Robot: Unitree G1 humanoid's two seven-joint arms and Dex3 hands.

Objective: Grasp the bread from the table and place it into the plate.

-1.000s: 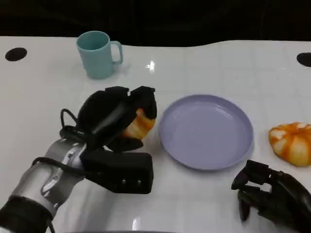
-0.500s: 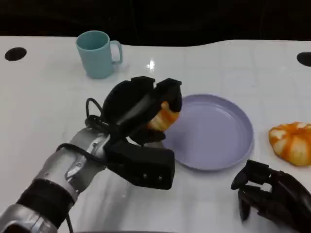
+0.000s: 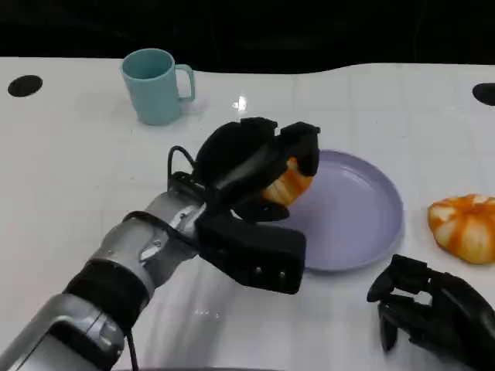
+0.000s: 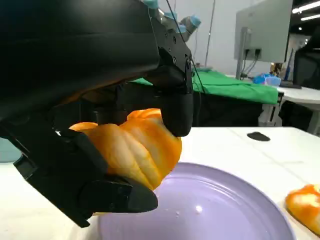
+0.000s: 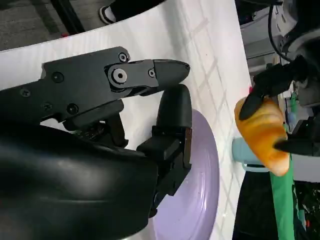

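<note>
Left robot hand (image 3: 259, 166) grips glossy ridged bread (image 3: 288, 184) above round plate (image 3: 363, 216)

White counter (image 3: 69, 178), glossy, faint grid lines, dark round holes at far L & R edges. On it: teal mug (image 3: 155, 85) far L, upright, handle to R; lavender plate (image 3: 352, 212) centre-R, flat; orange-and-white bun (image 3: 464, 226) near R edge, apart from plate. Right hand (image 3: 433, 309) rests on counter at near R, in front of the bun.
</note>
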